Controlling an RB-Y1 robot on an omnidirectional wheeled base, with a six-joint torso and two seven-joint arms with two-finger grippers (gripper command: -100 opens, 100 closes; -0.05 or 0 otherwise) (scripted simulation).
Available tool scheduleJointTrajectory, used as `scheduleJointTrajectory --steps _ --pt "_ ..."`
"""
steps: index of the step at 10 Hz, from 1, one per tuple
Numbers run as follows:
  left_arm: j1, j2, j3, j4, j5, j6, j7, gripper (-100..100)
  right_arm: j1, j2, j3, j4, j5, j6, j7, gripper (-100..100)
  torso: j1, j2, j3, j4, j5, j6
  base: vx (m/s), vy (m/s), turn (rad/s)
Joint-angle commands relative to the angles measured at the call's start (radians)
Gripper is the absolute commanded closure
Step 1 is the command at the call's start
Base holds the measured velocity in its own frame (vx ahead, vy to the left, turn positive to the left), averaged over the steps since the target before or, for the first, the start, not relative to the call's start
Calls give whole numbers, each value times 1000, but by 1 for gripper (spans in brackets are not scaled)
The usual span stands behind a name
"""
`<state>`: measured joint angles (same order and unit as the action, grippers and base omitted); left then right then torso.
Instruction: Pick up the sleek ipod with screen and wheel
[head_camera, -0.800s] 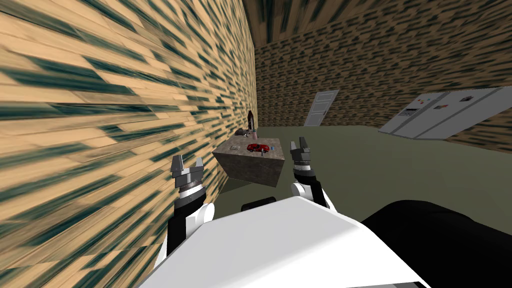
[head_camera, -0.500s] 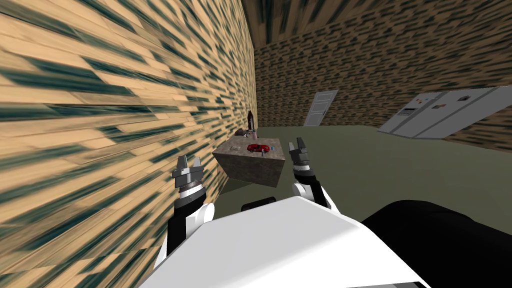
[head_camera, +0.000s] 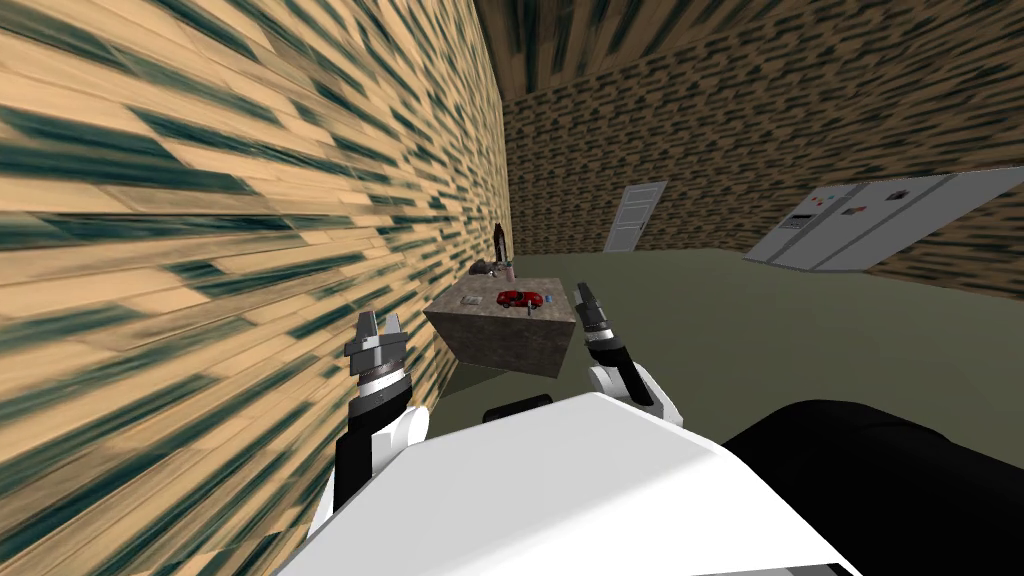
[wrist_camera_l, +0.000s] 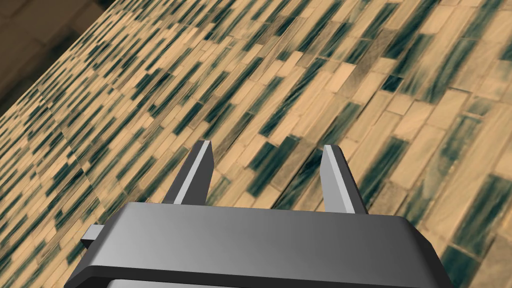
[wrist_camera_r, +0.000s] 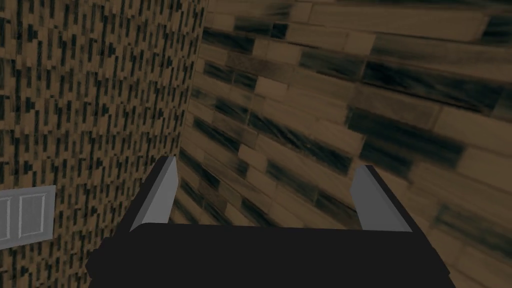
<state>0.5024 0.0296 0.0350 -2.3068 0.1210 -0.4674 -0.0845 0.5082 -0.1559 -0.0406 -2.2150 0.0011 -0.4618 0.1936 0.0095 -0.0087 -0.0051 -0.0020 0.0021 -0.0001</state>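
A low stone-grey block table (head_camera: 505, 342) stands against the patterned wall ahead of me. On its top lie a red toy car (head_camera: 518, 297), a small pale flat thing (head_camera: 468, 300) and a few tiny items; they are too small to tell which is the ipod. My left gripper (head_camera: 379, 320) hangs short of the table's near left corner, close to the wall, open with a narrowed gap (wrist_camera_l: 267, 150) and nothing in it. My right gripper (head_camera: 585, 292) is raised just off the table's near right corner, open and empty (wrist_camera_r: 267, 167).
A dark bottle (head_camera: 499, 238), a grey lump (head_camera: 484, 266) and a pinkish cup (head_camera: 508, 270) stand at the table's far end. The tan-and-green wall (head_camera: 200, 250) runs close along my left. A grey door (head_camera: 634, 216) and a wide grey fridge (head_camera: 870, 225) stand beyond an olive floor (head_camera: 760, 330).
My left gripper's fingers have drawn closer together. My right hand has twisted and now shows edge-on. My view has swung slightly, shifting the door and fridge leftward.
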Motion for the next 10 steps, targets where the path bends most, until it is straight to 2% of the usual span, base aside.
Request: scheduleJointTrajectory --steps 1,10 --pt "0 0 0 0 0 0 0 0 -4 -11 -7 36 26 7 28 -100 0 0 0 0 0 0 95 134 -58" --pt "0 0 0 0 0 0 0 0 -44 -37 -58 226 173 88 175 -100 -2 3 2 1 0 0 87 118 -63"
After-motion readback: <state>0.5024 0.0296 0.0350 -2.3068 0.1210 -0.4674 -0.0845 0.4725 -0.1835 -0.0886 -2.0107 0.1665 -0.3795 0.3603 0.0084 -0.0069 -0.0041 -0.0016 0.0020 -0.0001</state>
